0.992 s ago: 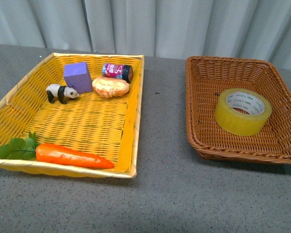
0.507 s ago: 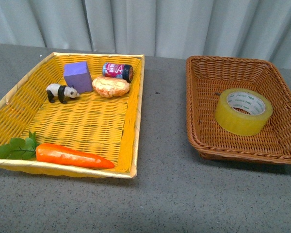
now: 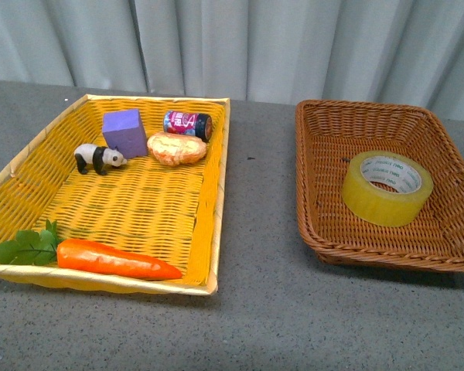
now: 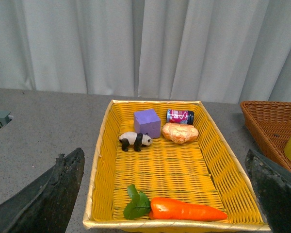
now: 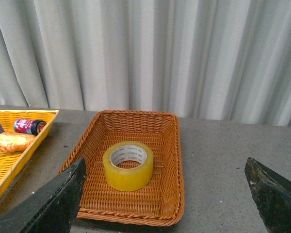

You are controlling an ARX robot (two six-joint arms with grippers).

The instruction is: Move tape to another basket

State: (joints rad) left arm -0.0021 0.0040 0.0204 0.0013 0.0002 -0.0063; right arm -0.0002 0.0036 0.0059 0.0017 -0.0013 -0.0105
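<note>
Front view, left to right. Yellow tray (image 3: 216, 193) on the grey table (image 3: 255, 309), left side. Near edge of the tray: carrot (image 3: 116, 260) lying flat, green leaves (image 3: 25, 247) pointing left. Far end of the tray: panda (image 3: 98, 158) standing, purple block (image 3: 124, 131) just behind it, bread (image 3: 176, 148) right of the block, small can (image 3: 188, 122) on its side behind the bread, close to the far wall.

Bare strip of table between the two trays.

Right side: brown basket (image 3: 317, 162). The tape (image 3: 387, 188) lies flat in it, hole up, white printed core visible, roughly mid-floor. Nothing is touching the tape.

No arm appears in the front view.

Left wrist view: left gripper (image 4: 165, 194) has its fingers (image 4: 48, 194) at the two lower corners of the frame, spread wide apart, nothing between them; the yellow tray and its contents lie below and beyond.

Right wrist view: right gripper (image 5: 165, 194) likewise, fingers (image 5: 53, 201) wide apart and holding nothing; the basket with the tape sits beyond the gap, clear of both fingers. Grey curtain (image 5: 150, 53) behind the table.
</note>
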